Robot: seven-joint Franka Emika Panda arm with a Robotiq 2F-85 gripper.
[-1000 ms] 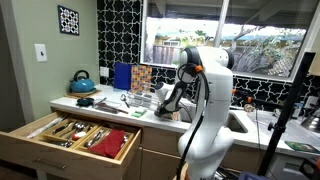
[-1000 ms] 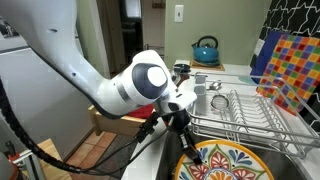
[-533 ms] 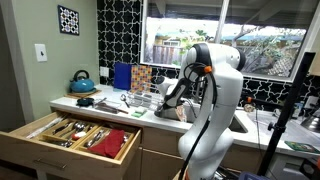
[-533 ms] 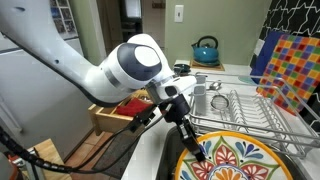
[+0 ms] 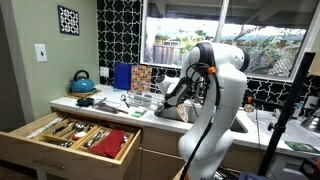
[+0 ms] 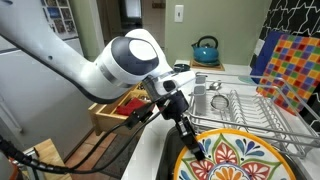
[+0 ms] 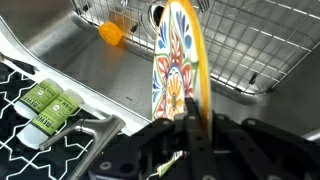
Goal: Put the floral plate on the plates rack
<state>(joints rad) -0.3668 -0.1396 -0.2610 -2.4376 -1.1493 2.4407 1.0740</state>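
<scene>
The hand [image 7: 190,128] clamps the rim of the floral plate [image 7: 172,70] over the sink [image 7: 90,62]; in the wrist view the sink's bottom grid lies at 2 o'clock.

Teal kettle [image 5: 82,80] above an open cutlery drawer [image 5: 75,133]

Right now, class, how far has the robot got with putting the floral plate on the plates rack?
Done: the gripper is shut on the rim of the floral plate, holding it on edge, off any surface. In hand: the plate hangs over the steel sink, just short of the plates rack. Left: carry it over the wires, set it in and let go.
</scene>
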